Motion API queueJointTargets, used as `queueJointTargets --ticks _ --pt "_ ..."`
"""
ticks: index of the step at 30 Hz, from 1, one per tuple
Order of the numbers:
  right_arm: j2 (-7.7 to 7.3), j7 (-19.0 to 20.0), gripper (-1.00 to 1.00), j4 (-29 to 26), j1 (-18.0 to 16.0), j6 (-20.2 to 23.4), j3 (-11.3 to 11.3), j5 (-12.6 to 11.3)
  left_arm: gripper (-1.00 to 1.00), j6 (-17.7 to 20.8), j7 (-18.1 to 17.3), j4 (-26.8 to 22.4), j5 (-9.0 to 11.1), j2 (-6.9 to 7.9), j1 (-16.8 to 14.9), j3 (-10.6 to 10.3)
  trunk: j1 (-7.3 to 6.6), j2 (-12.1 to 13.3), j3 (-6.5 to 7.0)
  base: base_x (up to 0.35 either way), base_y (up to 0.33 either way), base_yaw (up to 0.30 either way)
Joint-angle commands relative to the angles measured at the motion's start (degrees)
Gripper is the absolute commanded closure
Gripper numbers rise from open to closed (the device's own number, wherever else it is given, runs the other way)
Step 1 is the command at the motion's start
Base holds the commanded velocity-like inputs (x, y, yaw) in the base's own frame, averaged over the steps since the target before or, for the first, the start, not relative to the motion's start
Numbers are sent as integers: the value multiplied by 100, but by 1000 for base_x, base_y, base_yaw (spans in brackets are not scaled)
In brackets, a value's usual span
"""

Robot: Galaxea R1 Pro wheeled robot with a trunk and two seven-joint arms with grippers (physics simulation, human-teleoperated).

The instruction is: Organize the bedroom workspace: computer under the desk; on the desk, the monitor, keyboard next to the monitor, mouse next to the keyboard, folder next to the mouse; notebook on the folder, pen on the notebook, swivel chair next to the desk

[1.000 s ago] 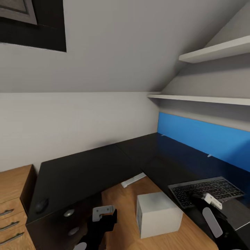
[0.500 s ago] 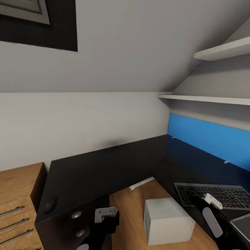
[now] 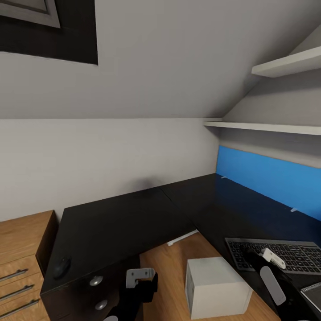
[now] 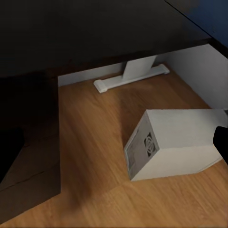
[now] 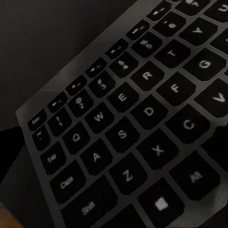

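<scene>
Slim dark-keyed keyboard lies on glossy black desk surface; pale grey-white box computer on wood floor. Gripper states: cannot tell.

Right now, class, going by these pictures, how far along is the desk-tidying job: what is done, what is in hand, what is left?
Done: the keyboard lies on the desk, and a mouse sits at the desk's far left end. In hand: the right arm hangs over the keyboard; its grip cannot be judged. Left: the computer stands on the wood floor in the desk's open corner, seemingly not under it. Mouse and keyboard lie far apart.
</scene>
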Motion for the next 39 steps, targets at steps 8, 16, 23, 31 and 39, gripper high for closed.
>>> queueJointTargets --ticks 8,16,23,31,39 --pt "6 -33 -100 -19 -2 12 2 -51 -100 12 45 -9 58 -1 -2 -6 1 -3 -5 131 0 0" --pt "14 -28 -100 -126 -2 -42 34 -24 -100 12 45 -9 58 -1 -2 -6 1 -3 -5 27 0 0" --pt "21 -42 -100 -301 -2 -68 200 25 -100 12 45 -9 58 -1 -2 -8 1 -3 -5 1 0 0" --pt "22 -73 -100 -328 -2 -369 959 219 -100 12 45 42 55 -1 -2 -14 1 -3 -5 0 0 0" --pt "84 -304 -100 -485 -2 -595 1522 395 -100 12 45 52 55 -1 -2 -15 1 -3 -5 0 0 0"
